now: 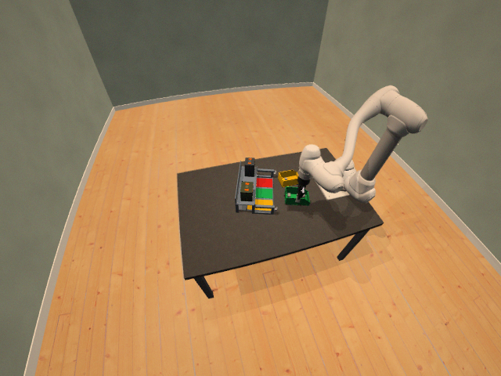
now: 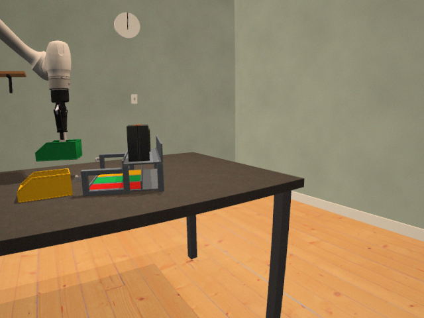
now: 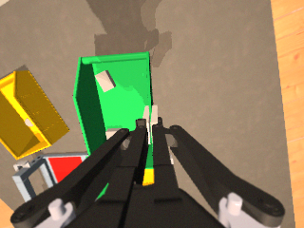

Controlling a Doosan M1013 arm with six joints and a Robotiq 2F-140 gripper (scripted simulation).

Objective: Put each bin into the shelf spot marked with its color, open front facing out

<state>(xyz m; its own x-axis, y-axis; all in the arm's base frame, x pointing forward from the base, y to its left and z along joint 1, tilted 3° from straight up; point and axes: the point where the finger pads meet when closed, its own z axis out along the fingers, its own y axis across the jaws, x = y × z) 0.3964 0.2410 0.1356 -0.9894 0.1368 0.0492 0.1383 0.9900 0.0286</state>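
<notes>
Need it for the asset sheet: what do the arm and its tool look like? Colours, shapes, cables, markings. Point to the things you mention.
Arm (image 1: 351, 141) (image 2: 57, 63): off-white, rounded, smooth casings, with one straight link looking darker grey-brown in the top view. Tool (image 1: 298, 200) (image 2: 62, 138) (image 3: 151, 113): black body, slim black linkages, pale fingertip pads, light round pivots. No cables or sleeve visible; any lettering is too small to read.

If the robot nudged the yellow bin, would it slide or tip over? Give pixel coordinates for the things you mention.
The yellow bin (image 1: 289, 182) (image 2: 48, 186) (image 3: 45, 111) would probably slide, since it sits flat on a base longer than its walls are tall. It looks stiff, as its walls stand straight. The small part inside might shift, as nothing visible pins it down.
</notes>
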